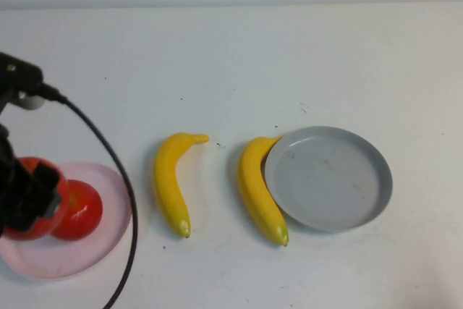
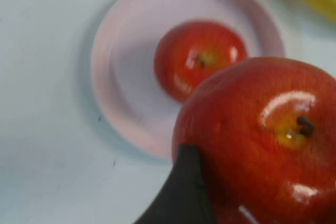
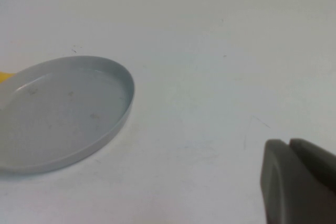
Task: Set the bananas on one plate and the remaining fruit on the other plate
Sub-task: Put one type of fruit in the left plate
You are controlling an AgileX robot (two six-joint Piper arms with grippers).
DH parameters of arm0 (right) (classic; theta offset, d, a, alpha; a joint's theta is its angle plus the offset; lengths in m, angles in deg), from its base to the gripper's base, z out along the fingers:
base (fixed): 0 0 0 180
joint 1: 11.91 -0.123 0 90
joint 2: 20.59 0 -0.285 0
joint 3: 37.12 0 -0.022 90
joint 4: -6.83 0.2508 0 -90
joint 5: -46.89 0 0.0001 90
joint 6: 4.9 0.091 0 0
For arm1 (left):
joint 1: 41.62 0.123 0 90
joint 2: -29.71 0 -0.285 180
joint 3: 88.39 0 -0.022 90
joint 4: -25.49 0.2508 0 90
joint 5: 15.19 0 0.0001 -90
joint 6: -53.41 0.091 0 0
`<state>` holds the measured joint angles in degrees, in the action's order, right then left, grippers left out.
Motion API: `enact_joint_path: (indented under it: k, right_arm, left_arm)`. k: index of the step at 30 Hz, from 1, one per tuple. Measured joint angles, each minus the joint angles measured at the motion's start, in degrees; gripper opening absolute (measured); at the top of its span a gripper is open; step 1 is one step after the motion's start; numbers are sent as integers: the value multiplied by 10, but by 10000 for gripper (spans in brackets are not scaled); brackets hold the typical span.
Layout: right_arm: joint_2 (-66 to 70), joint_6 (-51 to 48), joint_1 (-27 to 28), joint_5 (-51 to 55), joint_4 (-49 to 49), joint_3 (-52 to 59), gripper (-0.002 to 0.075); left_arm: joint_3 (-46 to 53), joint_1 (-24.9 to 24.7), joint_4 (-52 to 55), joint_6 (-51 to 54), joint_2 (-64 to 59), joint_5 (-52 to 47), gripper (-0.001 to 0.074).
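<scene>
My left gripper is shut on a shiny red apple, one dark finger lying against its side. It holds that apple over the left part of the pale pink plate. A second red apple sits on the pink plate beside it. Two yellow bananas lie on the table: one in the middle, the other touching the left rim of the grey plate, which holds nothing. My right gripper is shut and holds nothing, low over bare table right of the grey plate.
A black cable loops from the left arm past the pink plate's right edge to the table's front. The table top is white, with a pale wall behind it.
</scene>
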<state>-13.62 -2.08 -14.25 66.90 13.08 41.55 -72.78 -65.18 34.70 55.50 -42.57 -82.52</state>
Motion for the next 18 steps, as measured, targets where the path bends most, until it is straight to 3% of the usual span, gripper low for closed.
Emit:
enact_joint_path:
  k: [6,12,18]
  right_arm:
    - [0,0,0,0,0,0,-18]
    - [0,0,0,0,0,0,-18]
    - [0,0,0,0,0,0,-18]
  left_arm:
    - [102,0,53,-69,64,2,564]
    - [200,0,117,-182,77,130,564]
    - [216,0,179,-280,63,208,563]
